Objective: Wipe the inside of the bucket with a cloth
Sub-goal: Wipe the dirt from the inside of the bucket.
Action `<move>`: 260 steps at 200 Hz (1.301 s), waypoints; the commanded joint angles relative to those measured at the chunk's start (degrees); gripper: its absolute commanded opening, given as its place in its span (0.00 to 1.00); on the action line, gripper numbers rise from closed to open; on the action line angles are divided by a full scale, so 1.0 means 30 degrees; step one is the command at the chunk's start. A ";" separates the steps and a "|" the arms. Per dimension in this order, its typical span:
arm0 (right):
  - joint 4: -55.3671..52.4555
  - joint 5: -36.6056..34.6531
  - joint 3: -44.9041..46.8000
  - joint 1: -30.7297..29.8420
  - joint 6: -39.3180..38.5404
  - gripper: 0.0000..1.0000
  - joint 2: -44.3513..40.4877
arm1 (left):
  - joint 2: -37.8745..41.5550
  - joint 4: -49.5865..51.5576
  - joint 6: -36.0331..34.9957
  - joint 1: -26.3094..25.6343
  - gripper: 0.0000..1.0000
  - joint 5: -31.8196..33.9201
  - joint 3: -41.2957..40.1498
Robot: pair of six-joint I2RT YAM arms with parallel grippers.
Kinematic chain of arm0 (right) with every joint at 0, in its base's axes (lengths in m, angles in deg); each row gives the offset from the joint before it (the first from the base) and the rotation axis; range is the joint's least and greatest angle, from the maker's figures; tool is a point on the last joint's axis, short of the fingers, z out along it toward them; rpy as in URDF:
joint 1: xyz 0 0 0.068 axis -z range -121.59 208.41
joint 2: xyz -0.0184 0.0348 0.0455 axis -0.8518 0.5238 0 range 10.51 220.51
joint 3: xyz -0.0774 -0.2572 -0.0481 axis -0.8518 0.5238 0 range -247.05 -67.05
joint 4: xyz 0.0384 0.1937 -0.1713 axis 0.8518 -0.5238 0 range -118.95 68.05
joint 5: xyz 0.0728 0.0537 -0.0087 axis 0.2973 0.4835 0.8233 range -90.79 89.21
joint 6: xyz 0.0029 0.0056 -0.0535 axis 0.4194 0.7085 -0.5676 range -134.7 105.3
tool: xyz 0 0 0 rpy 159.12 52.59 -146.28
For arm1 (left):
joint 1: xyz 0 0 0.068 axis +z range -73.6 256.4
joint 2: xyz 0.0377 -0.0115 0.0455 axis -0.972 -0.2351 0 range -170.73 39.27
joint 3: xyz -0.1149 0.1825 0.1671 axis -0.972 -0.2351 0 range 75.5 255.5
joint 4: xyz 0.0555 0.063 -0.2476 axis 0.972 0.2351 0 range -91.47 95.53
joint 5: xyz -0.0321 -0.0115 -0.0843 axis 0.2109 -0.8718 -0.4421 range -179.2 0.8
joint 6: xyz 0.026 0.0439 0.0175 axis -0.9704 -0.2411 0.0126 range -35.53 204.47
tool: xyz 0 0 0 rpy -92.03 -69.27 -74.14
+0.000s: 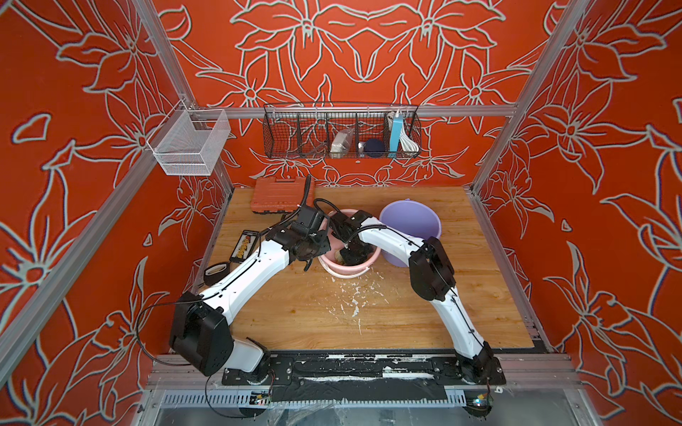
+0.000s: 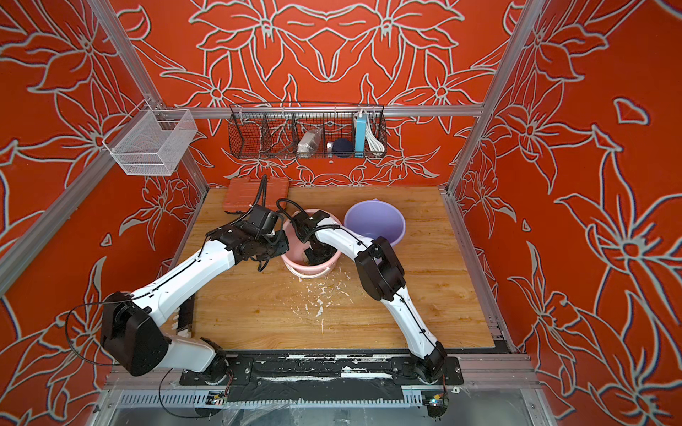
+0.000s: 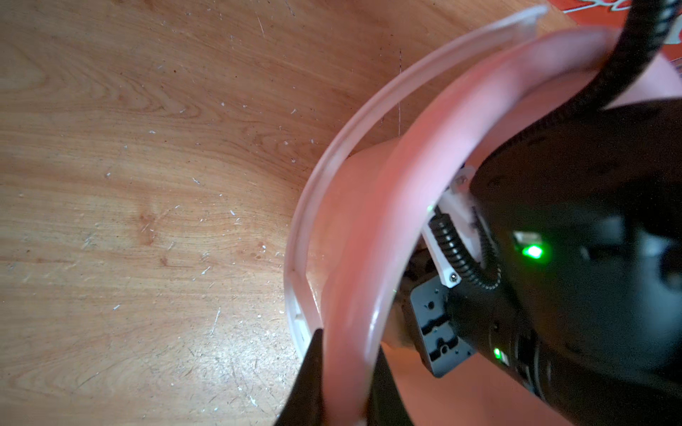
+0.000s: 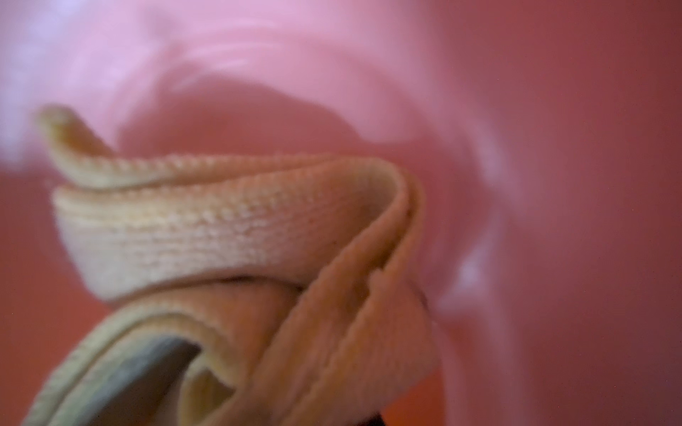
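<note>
Soft ribbed weave on the cloth (image 4: 240,228), pale yellow-beige, folded into thick looping layers with rounded hems. Bunched low inside the pink bucket (image 1: 345,272), close against its smooth, glossy plastic wall. Pinched there in the closed right gripper (image 1: 353,254), black, reaching down through the round mouth. Clamped across the bucket's rolled rim by the left gripper (image 3: 345,387), one dark finger (image 3: 306,380) outside and one inside, next to a translucent white bail handle (image 3: 334,173). Close by, an upright round lilac bucket (image 1: 409,221). Underneath, a wood-grain table (image 1: 295,321) strewn with white flecks (image 1: 354,300). At the back edge, a ribbed orange plastic case (image 1: 280,193); above it on the wall, a black wire basket (image 1: 341,131).
</note>
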 commanded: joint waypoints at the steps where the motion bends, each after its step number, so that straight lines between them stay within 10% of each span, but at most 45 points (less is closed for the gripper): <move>1: 0.2754 0.5327 0.0899 0.0028 0.0370 0.00 0.0727 | -0.0052 0.3192 -0.2162 -0.0606 0.00 -0.1691 -0.0984; 52: 0.7280 1.1572 0.3025 0.0184 0.0397 0.00 -0.2999 | -0.0381 0.3507 -0.2240 -0.0591 0.00 -0.1094 -0.0640; 100: 0.9629 1.2680 0.6228 0.1720 0.0729 0.00 -0.6203 | -0.0120 0.3690 -0.1934 -0.0584 0.00 -0.0345 -0.0417; 190: 0.0710 -0.4656 0.2289 0.1784 -0.0735 0.00 -0.3209 | 0.0237 0.4001 -0.2132 -0.0592 0.00 0.1156 0.0058; 260: -0.3680 -0.5251 -0.2000 0.0608 -0.0688 0.00 0.1587 | 0.0543 0.2719 -0.2151 -0.0614 0.00 0.2669 -0.1062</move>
